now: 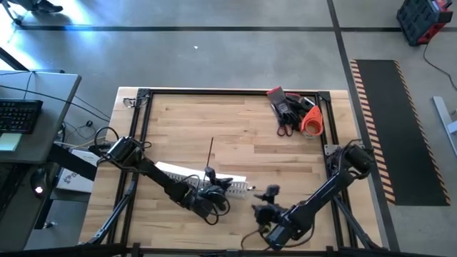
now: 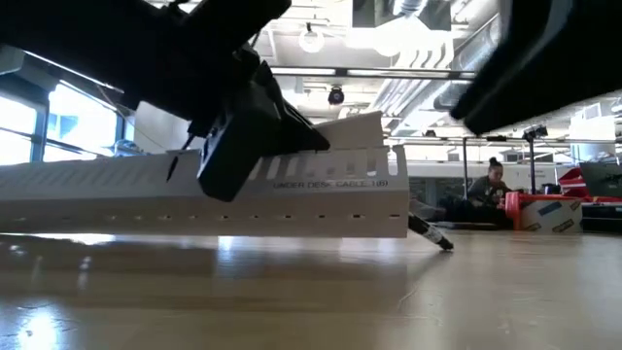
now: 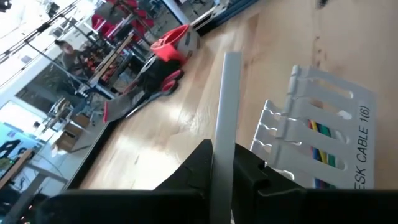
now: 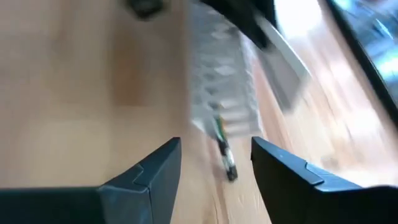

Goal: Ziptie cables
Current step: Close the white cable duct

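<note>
A white slotted channel [image 1: 214,182] lies on the wooden table near the front. The cables [image 3: 318,134] show as coloured wires behind its slots. One cable end [image 4: 225,158] sticks out of the channel's right end and also shows in the low view [image 2: 432,233]. My left gripper [image 3: 222,171] sits beside the channel, shut on a long thin grey strip [image 3: 225,106]. My right gripper [image 4: 214,177] is open just right of the channel [image 1: 263,202], its fingers still short of the cable end without touching it. My left gripper pinches the grey strip near its near end [image 3: 219,155] between its two fingers. The strip runs straight out ahead of the fingers, along them, beside the channel toward the table's far edge [image 1: 211,153]. Whether its free end rests on the wood I cannot tell.
A red, black and orange heap of tools [image 1: 294,111] lies at the far right corner. A black metal frame [image 1: 143,128] borders the table. A person [image 2: 491,185] sits in the room behind. Bare wood spreads across the middle and far left.
</note>
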Motion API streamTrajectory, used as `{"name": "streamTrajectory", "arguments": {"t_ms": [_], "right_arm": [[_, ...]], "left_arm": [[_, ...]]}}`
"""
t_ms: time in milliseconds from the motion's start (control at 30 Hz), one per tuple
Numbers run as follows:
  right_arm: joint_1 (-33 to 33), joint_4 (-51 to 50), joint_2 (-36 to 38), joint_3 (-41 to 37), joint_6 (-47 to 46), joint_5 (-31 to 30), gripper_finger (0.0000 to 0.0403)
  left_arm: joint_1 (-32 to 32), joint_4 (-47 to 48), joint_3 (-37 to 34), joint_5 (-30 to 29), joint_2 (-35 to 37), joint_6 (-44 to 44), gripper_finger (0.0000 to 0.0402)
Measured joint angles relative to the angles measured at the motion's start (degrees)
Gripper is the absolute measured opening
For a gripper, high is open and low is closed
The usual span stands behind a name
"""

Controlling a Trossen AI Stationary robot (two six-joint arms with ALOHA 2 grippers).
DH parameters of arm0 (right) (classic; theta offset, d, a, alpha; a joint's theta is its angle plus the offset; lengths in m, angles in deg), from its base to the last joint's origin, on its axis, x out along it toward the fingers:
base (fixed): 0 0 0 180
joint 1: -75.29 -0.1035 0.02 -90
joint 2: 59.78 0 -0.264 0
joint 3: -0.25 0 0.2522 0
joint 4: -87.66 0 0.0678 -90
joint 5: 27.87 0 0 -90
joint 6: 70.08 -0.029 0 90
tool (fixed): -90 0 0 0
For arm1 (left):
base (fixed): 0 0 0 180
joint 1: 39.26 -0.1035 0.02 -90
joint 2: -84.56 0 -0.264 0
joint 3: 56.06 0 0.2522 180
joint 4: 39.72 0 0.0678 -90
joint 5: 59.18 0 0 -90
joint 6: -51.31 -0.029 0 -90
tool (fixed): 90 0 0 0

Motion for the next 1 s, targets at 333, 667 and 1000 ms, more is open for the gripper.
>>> {"name": "streamTrajectory", "arguments": {"t_ms": [333,667,1000], "right_arm": [[0.37,34.83,-0.01,-16.85,-8.29,-7.44,0.0181],[4.19,52.94,-0.01,-22.23,3.83,-0.4,0.0156],[5.47,53.18,-0.07,-22.56,11.96,1.87,0.0012]], "left_arm": [[0.07,-5.12,0.07,0.19,0.0,-4.4,0.0013],[0.11,-7.29,0.07,0.74,0.0,-5.74,0.0013],[-0.12,-10.79,-0.09,0.24,-0.22,-8.46,0.0013]]}}
